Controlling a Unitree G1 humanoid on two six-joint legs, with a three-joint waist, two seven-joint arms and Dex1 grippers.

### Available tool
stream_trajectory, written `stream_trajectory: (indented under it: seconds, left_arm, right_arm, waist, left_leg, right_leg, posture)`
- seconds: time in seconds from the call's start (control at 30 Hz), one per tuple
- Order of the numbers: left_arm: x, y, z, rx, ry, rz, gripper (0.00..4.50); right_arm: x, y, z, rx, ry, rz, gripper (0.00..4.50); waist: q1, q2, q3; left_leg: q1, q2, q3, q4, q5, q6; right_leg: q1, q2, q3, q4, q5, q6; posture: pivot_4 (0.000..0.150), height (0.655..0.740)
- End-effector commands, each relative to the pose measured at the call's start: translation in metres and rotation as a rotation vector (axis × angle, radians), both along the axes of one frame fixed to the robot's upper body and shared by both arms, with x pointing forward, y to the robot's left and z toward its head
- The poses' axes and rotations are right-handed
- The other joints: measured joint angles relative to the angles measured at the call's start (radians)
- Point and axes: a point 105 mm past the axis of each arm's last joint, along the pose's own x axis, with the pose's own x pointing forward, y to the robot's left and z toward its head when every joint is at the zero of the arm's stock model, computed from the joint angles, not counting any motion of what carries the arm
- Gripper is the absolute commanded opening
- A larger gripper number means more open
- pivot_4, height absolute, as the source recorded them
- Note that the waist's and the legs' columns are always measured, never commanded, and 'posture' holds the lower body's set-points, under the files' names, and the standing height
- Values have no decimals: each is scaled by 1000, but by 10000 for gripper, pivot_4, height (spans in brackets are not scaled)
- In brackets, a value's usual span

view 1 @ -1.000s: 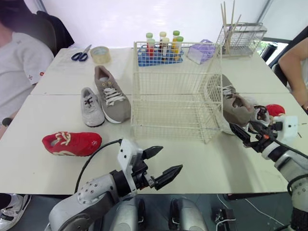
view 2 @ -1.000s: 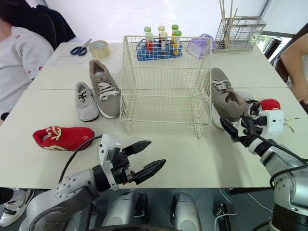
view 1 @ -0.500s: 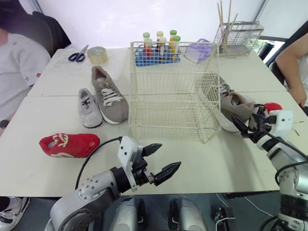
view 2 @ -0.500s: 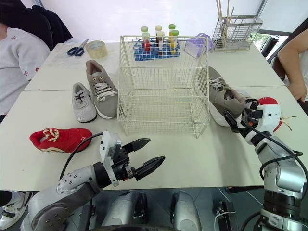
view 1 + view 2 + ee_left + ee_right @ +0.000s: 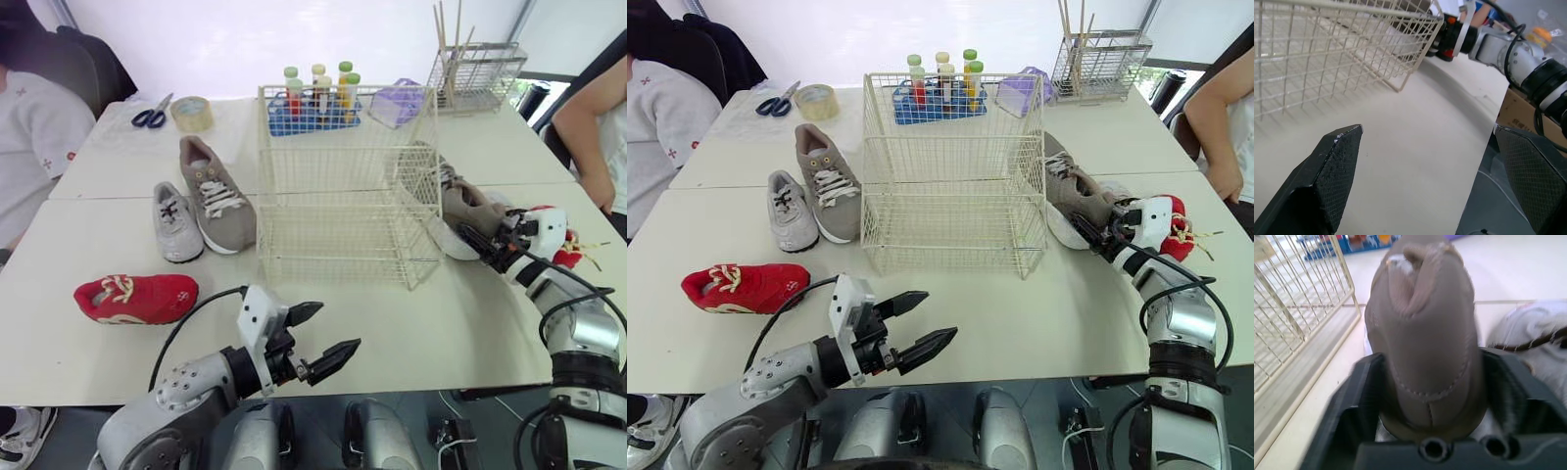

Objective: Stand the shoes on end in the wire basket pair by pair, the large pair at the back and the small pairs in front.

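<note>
Bench (image 5: 1038, 323) with the wire basket (image 5: 945, 220) sitting in the middle, and a big taupe shoe (image 5: 1070, 186) getting grabbed on its right side.
That shoe is lying flat on the bench just beside the basket, and the right fingers (image 5: 1359, 396) are clamping around its heel. The other big taupe shoe (image 5: 823, 181) is lying off to the basket's left with a small grey shoe (image 5: 784, 209) right next to it. A red shoe (image 5: 735, 287) is sitting nearer the front edge. The left fingers (image 5: 1327, 181) are hanging spread wide apart over the front edge, gripping nothing.
</note>
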Motion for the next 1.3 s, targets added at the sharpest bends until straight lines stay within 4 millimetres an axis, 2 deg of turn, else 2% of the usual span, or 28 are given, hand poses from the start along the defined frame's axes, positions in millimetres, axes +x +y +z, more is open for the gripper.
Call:
stream_trajectory:
  seconds: [0.03, 0.17, 0.33, 0.4, 0.43, 0.53, 0.6, 0.73, 0.87, 0.93, 1.03, 1.13, 1.2, 1.3]
  left_arm:
    - [1, 3, 5, -6, -43, 11, 45000]
    - [3, 7, 2, 7, -49, 20, 45000]
    - [3, 11, 0, 19, -52, 19, 45000]
    - [3, 13, 1, 25, -52, 12, 45000]
    - [3, 14, 3, 24, -48, 3, 45000]
    - [2, 18, 7, 20, -37, -18, 45000]
    - [2, 22, 9, 24, -28, -34, 45000]
    - [6, 27, 12, 44, -20, -63, 45000]
    - [11, 29, 17, 49, -15, -85, 45000]
    - [12, 32, 18, 52, -9, -88, 45000]
    - [10, 35, 20, 61, -1, -84, 45000]
    - [7, 38, 22, 66, 8, -72, 45000]
    - [4, 40, 23, 67, 17, -65, 45000]
    - [-3, 51, 21, 86, 31, -7, 45000]
  right_arm:
    - [3, 7, -13, -7, 31, 13, 17559]
    - [4, 12, -16, -25, 32, 24, 3337]
    - [2, 13, -9, -37, 0, 18, 2278]
    - [4, 8, 14, -58, -85, -14, 2278]
    - [6, 2, 38, -59, -159, -44, 2278]
    - [7, -5, 83, -62, -293, -82, 2278]
    - [7, -6, 113, -79, -376, -93, 2278]
    - [4, -4, 159, -119, -502, -108, 2278]
    - [-8, -5, 222, -197, -670, -120, 2278]
    - [-10, -4, 237, -216, -710, -125, 2278]
    - [-22, 11, 295, -254, -869, -51, 2278]
    - [-34, 52, 339, -252, -987, 177, 2278]
    - [-41, 83, 353, -292, -1023, 357, 2278]
    - [-57, 135, 352, -388, -987, 736, 2278]
  waist:
    - [-6, -2, -2]
    - [-6, -6, -4]
    - [-5, -6, -4]
    - [-5, -6, -4]
    - [-6, -6, -4]
    - [-3, 1, 0]
    - [-2, 4, 2]
    - [1, 6, 3]
    - [1, 6, 3]
    - [0, 5, 3]
    - [-4, 8, 5]
    - [-12, 12, 8]
    - [-16, 12, 8]
    - [-13, 11, 8]
  left_leg:
    - [1, 0, 0, 0, 0, 0]
    - [6, 1, 0, -1, -1, 0]
    - [8, 1, 0, -1, -1, 0]
    - [8, 1, 0, -2, -1, 0]
    - [8, 1, 0, -2, -1, 0]
    - [7, 1, 1, -2, -1, 0]
    - [-1, 0, 2, -2, 0, 0]
    - [-6, 0, 2, -1, 4, -6]
    - [-7, -1, 2, -1, 3, -6]
    - [-7, -1, 2, -1, 3, -6]
    - [-6, -1, 2, -1, 3, -6]
    - [-6, -1, 4, -2, 3, -6]
    - [-6, 0, 4, -3, 4, -7]
    - [-6, 2, 3, -4, 4, -7]
  right_leg:
    - [1, 0, 0, 0, 0, 0]
    - [6, -2, 0, -1, 0, -1]
    - [8, -3, 0, -2, -2, -3]
    - [7, -4, 0, -2, -2, -3]
    - [7, -4, 0, -2, -2, -3]
    - [5, -5, 0, -2, -2, -3]
    - [-3, -6, 1, 0, 0, -1]
    - [-8, -4, 0, 1, 0, 0]
    - [-7, -3, 0, 0, 0, 0]
    - [-7, -3, 0, 0, 0, 1]
    - [-7, -2, 0, 0, 0, 1]
    - [-8, -2, 1, 0, 0, 1]
    - [-9, -2, 1, 1, 0, 1]
    - [-10, -1, 1, 1, 0, 1]
  posture:
    - [1500, 7400]
    - [1500, 7400]
    - [1500, 7400]
    - [1500, 7400]
    - [1500, 7400]
    - [1500, 7400]
    - [1500, 7400]
    - [1500, 7400]
    - [1500, 7400]
    - [1500, 7400]
    - [1500, 7400]
    - [1500, 7400]
    - [1500, 7400]
    - [1500, 7400]
